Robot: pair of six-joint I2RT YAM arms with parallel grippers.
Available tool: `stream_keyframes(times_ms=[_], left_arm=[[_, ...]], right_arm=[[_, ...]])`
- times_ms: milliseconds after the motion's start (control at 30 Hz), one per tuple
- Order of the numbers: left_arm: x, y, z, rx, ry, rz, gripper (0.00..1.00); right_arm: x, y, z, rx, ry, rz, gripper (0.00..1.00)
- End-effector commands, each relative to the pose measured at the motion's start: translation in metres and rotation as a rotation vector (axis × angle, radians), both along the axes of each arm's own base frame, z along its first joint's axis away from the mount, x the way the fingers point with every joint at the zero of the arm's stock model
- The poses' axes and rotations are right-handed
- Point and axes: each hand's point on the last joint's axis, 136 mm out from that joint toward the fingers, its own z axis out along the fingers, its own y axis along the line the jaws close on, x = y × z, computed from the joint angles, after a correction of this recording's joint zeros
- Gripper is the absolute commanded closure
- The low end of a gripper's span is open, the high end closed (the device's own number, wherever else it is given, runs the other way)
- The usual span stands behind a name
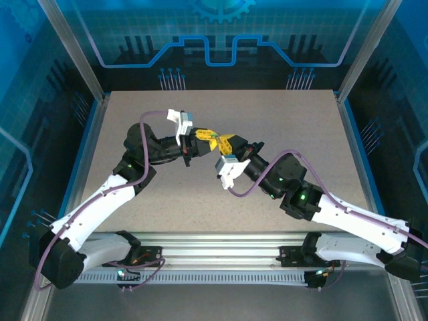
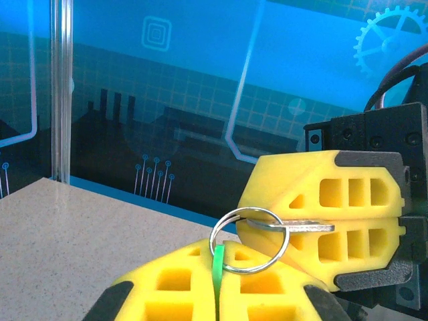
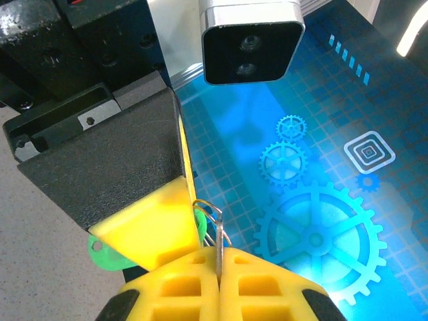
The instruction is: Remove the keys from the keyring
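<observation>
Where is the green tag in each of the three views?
Top external: too small to tell, where left gripper meets right gripper.
Left wrist: bottom centre, green tag edge-on between the left gripper's fingers.
Right wrist: lower left, behind the left gripper's yellow finger.
Shared landmark: the left gripper's yellow fingers.

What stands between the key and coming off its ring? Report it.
Nothing outside the assembly. The key, pinched in the shut right gripper, is threaded on the metal split ring, whose other side meets the green tag clamped in the shut left gripper. Only the ring's own wire keeps the key on.
</observation>
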Motion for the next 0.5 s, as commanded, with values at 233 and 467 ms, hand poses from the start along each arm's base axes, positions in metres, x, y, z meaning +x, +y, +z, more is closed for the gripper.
stream_keyframes(times_ms=[233, 467], left_arm=[[-0.019, -0.006, 0.036, -0.040, -0.105, -0.036, 1.00], [-0.018, -0.007, 0.035, -0.041, -0.097, -0.038, 1.00]], right_arm=[[-0.030, 0.036, -0.057, -0.199, 0.110, 0.235, 1.00], [-0.023, 0.037, -0.066, -0.254, 0.102, 0.215, 1.00]])
